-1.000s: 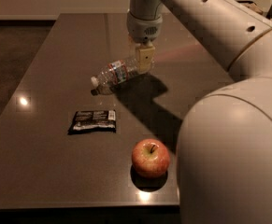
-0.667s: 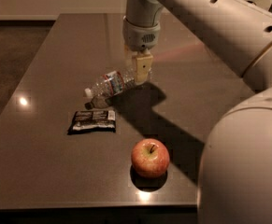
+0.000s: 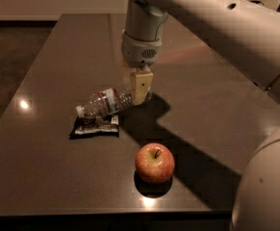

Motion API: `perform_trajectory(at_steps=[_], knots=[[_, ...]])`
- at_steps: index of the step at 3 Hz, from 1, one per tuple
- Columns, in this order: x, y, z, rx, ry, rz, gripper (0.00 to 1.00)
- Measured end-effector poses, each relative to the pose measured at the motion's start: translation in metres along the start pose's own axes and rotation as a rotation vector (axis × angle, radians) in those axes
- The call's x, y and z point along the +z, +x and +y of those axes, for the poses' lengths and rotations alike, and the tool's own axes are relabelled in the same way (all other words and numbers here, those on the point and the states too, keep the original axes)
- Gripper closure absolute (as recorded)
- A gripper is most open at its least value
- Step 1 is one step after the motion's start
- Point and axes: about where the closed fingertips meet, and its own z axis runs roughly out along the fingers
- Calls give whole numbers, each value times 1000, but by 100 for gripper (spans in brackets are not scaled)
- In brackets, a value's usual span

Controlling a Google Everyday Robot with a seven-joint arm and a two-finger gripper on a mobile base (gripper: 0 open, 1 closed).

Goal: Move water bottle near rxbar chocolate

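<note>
The water bottle (image 3: 108,102) is clear crinkled plastic with a white cap and a red, white and blue label. It lies tilted, cap toward the left, just above the rxbar chocolate (image 3: 95,127), a flat black wrapper on the dark table (image 3: 57,57). My gripper (image 3: 140,88) hangs down from the arm at the bottle's right end and is opening to let go of the bottle's base. The bottle's cap end overlaps the wrapper's upper edge in this view; I cannot tell whether they touch.
A red-yellow apple (image 3: 154,163) sits near the table's front edge, to the right of and below the wrapper. My arm (image 3: 216,28) crosses the upper right. The floor shows at the left past the table edge.
My gripper has carried the water bottle down and to the left, from the table's middle to right beside the black wrapper. The apple and wrapper have stayed put.
</note>
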Motion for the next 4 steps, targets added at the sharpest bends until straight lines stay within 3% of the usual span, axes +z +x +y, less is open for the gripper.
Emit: perform_trajectory(at_steps=[1,3,4], knots=[[11,-1,9,38,-27,-30,59],[11,-3,6,39,-16,-34,13],[12,-4,3,39,-6,-37,0]])
